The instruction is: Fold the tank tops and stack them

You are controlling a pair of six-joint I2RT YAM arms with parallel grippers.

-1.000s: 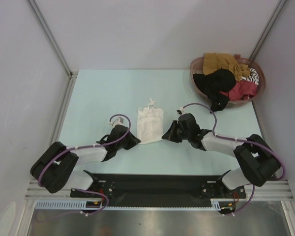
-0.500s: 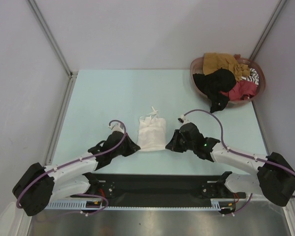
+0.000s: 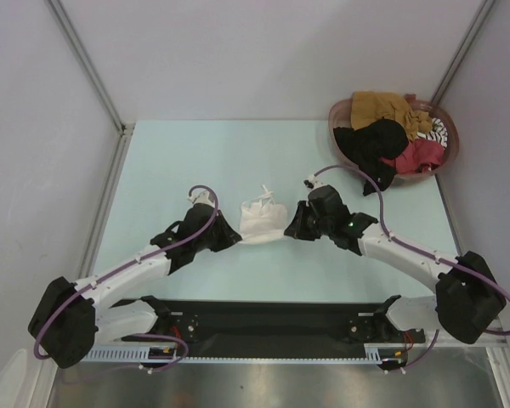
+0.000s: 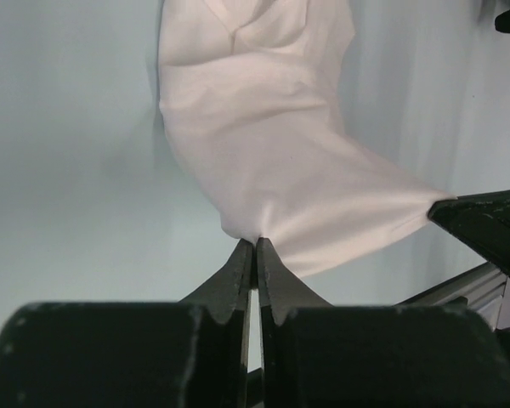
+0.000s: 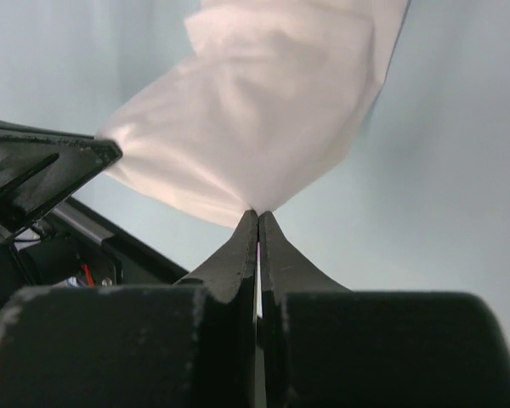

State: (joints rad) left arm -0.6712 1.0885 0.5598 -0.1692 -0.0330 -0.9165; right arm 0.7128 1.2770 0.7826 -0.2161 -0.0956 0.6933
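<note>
The limp white cloth tank top [image 3: 262, 221] lies near the middle of the pale blue-green table [image 3: 178, 161], between the 2 arms, its straps pointing to the far side. Its near edge is pulled taut between the 2 grippers. The left gripper [image 4: 255, 242] has its black jaws pressed together on the near left corner of the white cloth tank top. The right gripper [image 5: 257, 212] has its jaws closed tight on the near right corner. In each wrist view the cloth fans out from the pinched tips toward the far side, and the other gripper's dark finger shows at the frame's edge, gripping the opposite corner. Well apart from this, at the far right corner of the table, stands a round reddish-brown plastic basket [image 3: 332, 126]. It holds a heap of other garments: a mustard-brown tank top [image 3: 382, 104] at the far side, a black tank top [image 3: 370, 144] draped over the near rim, a red tank top [image 3: 421, 155] to the right, and a black-and-white striped tank top [image 3: 438, 129] between them.
</note>
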